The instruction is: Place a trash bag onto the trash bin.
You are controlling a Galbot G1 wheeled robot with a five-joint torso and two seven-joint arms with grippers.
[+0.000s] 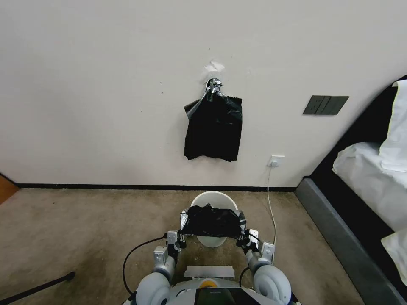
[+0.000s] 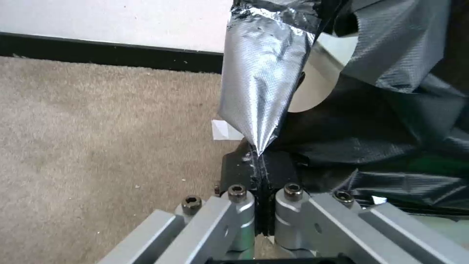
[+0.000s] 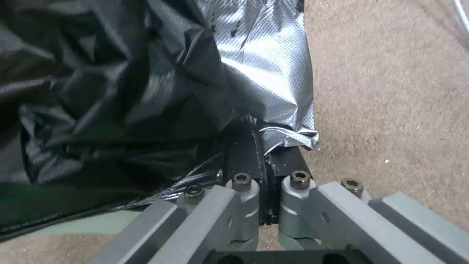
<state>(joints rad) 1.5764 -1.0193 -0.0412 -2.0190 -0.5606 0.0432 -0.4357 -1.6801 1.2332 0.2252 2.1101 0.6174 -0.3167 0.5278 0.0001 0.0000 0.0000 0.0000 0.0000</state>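
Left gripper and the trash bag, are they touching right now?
Touching. In the left wrist view the left gripper has its fingers shut on a pinched fold of the trash bag.

- left gripper point(image 1: 181, 241) sits out front around 11 o'clock, jaws pinched tight together
- right gripper point(image 1: 245, 240) mirrors it at 1 o'clock, clamped too
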